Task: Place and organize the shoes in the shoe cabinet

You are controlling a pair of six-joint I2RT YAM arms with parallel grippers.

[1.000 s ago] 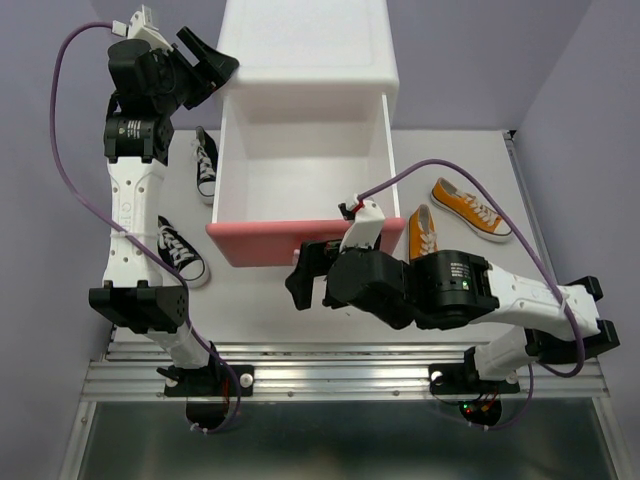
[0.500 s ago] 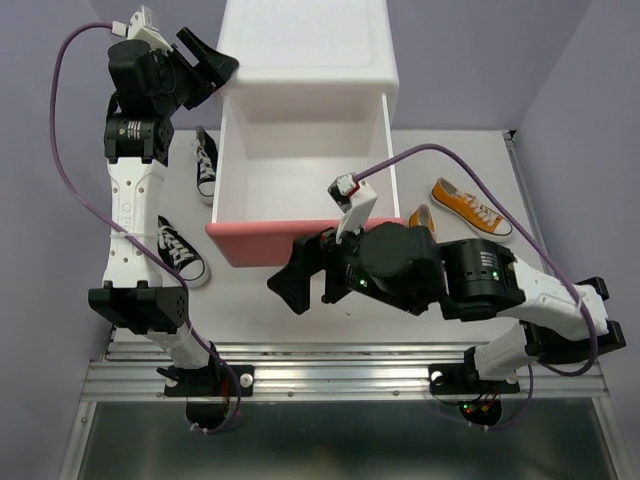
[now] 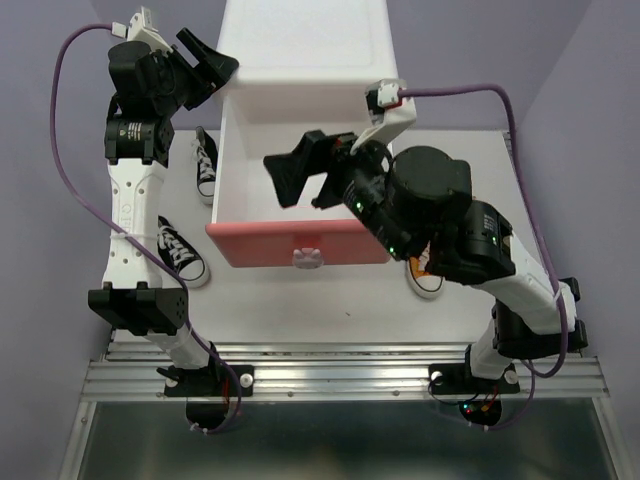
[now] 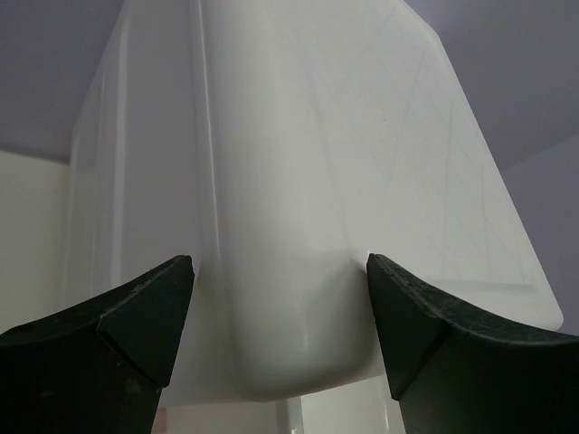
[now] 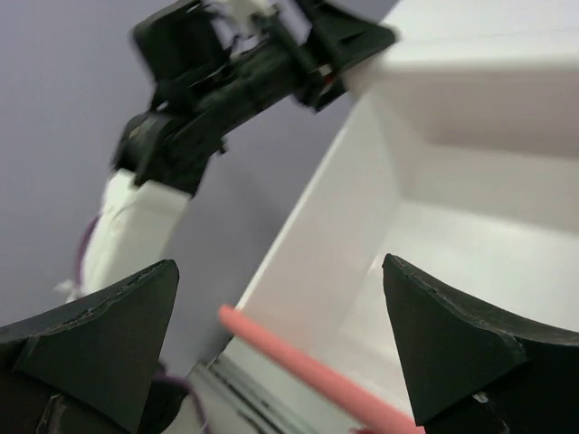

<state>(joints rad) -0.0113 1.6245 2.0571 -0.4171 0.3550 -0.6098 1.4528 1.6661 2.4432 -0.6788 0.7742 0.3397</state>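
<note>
The white shoe cabinet [image 3: 305, 45] stands at the back, its upper drawer [image 3: 300, 243] pulled out, empty, with a pink front and a white bunny knob [image 3: 307, 258]. My left gripper [image 3: 214, 62] is open, its jaws straddling the cabinet's top left corner [image 4: 298, 226]. My right gripper [image 3: 296, 178] is open and empty above the open drawer [image 5: 470, 244]. Two black shoes lie left of the cabinet, one at the back [image 3: 206, 160] and one nearer [image 3: 181, 250]. One orange shoe [image 3: 425, 278] peeks from under the right arm; the other is hidden.
The right arm's bulk [image 3: 440, 215] hangs over the drawer's right side and the table to its right. The left arm [image 5: 226, 81] shows beyond the drawer in the right wrist view. Purple walls close in on both sides.
My right arm has risen from in front of the drawer's pink face and swung back over the open drawer, uncovering the knob and covering the orange shoes. The left arm has not moved.
</note>
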